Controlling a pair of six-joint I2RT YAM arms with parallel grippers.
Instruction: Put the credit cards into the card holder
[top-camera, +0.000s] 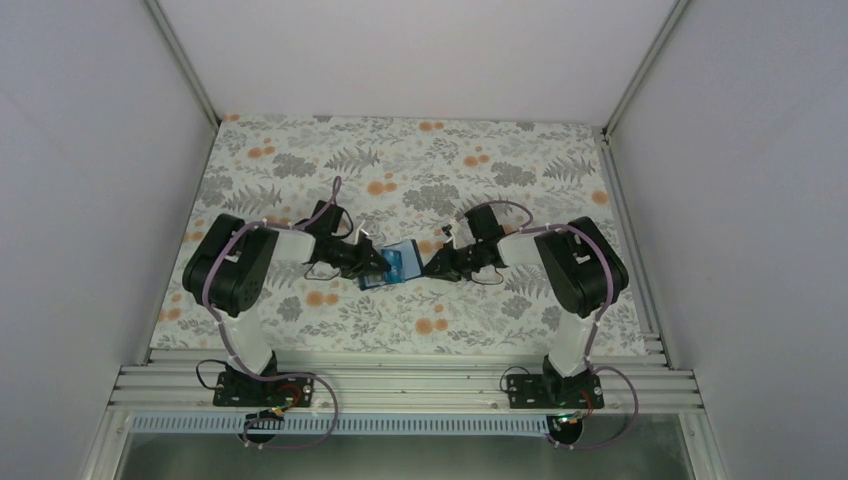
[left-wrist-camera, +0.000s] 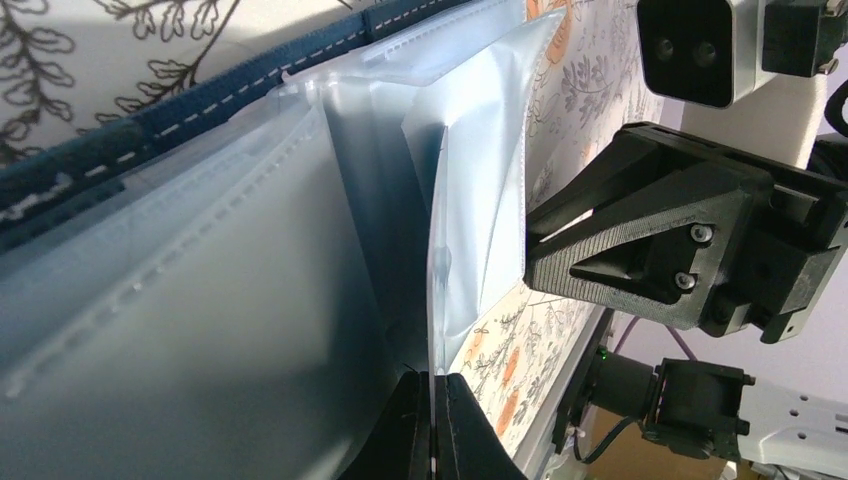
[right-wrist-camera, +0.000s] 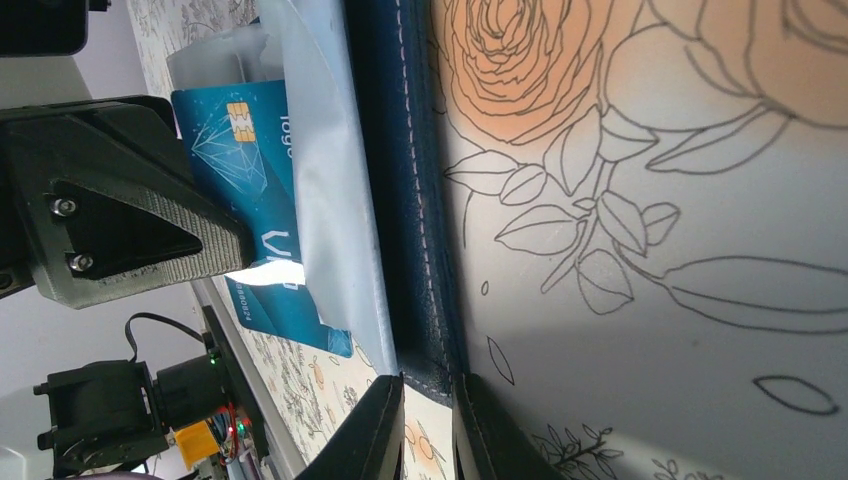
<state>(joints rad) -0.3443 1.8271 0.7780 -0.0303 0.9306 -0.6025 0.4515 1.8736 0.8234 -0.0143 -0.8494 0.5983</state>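
Navy card holder (right-wrist-camera: 400, 200) (teal card (right-wrist-camera: 250, 150))

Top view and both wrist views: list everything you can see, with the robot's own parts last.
card holder: one, dark navy with translucent sleeves, open at mid-table between the arms
credit card: one, teal-blue with a chip, partly under a sleeve of the holder; no other cards show
tablecloth: one, pale with grey and orange flowers, over the table
walls: three, white, left, back and right
rail: one, silver, near edge under the arm bases
left fingers: pair, black, shut on the credit card
right fingers: pair, black, part open around the navy cover's edge
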